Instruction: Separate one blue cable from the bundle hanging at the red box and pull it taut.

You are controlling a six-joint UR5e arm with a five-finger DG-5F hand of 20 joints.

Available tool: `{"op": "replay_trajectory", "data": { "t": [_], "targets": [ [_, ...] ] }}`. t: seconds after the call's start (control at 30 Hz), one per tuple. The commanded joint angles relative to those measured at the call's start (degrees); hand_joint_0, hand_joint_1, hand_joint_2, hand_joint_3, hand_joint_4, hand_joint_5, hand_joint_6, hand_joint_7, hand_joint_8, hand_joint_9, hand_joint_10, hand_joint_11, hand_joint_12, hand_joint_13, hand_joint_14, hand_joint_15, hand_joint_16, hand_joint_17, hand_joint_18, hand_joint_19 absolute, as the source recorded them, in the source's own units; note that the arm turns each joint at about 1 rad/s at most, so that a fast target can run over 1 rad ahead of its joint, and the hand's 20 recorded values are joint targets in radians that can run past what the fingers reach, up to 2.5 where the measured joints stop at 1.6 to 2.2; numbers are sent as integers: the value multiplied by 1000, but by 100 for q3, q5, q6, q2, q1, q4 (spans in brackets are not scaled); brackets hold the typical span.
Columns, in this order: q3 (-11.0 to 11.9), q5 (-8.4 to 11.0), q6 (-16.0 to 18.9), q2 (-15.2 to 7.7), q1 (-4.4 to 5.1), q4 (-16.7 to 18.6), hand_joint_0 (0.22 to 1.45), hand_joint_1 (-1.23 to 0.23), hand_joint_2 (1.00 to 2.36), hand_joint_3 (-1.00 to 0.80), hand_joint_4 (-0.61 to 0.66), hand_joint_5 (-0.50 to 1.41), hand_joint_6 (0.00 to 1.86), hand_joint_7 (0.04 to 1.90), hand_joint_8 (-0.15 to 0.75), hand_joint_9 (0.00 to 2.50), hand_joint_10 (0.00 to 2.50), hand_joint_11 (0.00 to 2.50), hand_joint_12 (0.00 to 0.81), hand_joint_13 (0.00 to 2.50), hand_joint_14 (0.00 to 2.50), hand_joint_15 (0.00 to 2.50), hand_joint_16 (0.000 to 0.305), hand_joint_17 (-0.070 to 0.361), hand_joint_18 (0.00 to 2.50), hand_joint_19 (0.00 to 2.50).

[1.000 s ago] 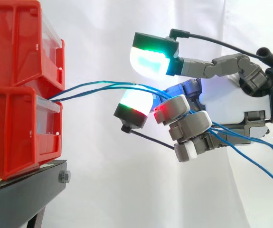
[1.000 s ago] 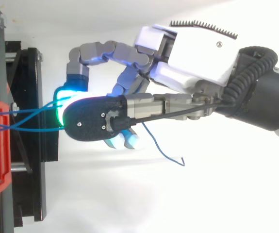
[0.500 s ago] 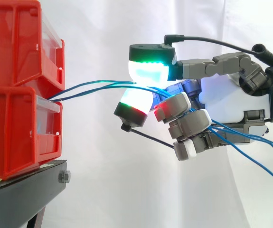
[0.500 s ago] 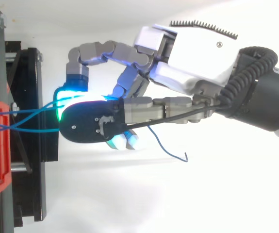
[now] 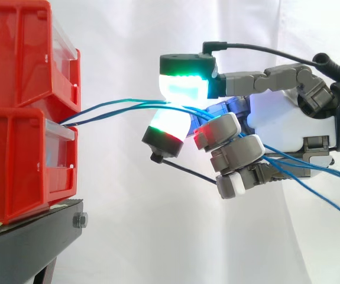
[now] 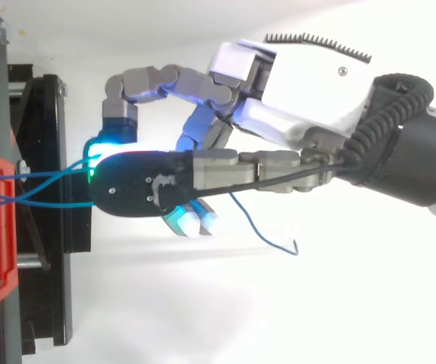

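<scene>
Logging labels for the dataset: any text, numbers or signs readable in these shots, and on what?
None readable. The red bins, the black stand, the hand and the blue cables carry no words, numbers or signs that can be made out in either view.

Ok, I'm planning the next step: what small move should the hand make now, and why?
Probably draw the hand away from the red bins, rightward in the side view: its pads pinch the blue cables, which bow slightly instead of running straight.
</scene>
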Motion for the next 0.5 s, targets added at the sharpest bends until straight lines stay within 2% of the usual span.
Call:
{"op": "replay_trajectory", "data": {
  "t": [0.0,0.2,0.33,0.43,0.47],
  "targets": [
    [0,0,0,0,1,1,713,-629,1010,39,201,-72,501,1405,339,1349,26,1263,425,1428,24,1253,57,128,1123,862],
    [0,0,-8,0,1,1,708,-760,1014,-8,210,-89,500,1418,335,1274,25,1281,420,1383,27,1271,56,125,1109,851],
    [0,0,-8,0,1,1,686,-788,1019,-153,187,-98,501,1434,314,1218,27,1296,399,1340,27,1279,52,116,1055,871],
    [0,0,-8,0,1,1,610,-792,1008,-404,191,-102,500,1435,313,1189,28,1299,398,1313,27,1278,51,115,1039,877],
    [0,0,-8,0,1,1,567,-747,1000,-500,202,-97,500,1448,323,1195,26,1287,410,1322,27,1267,52,117,1046,879]
  ]
}}
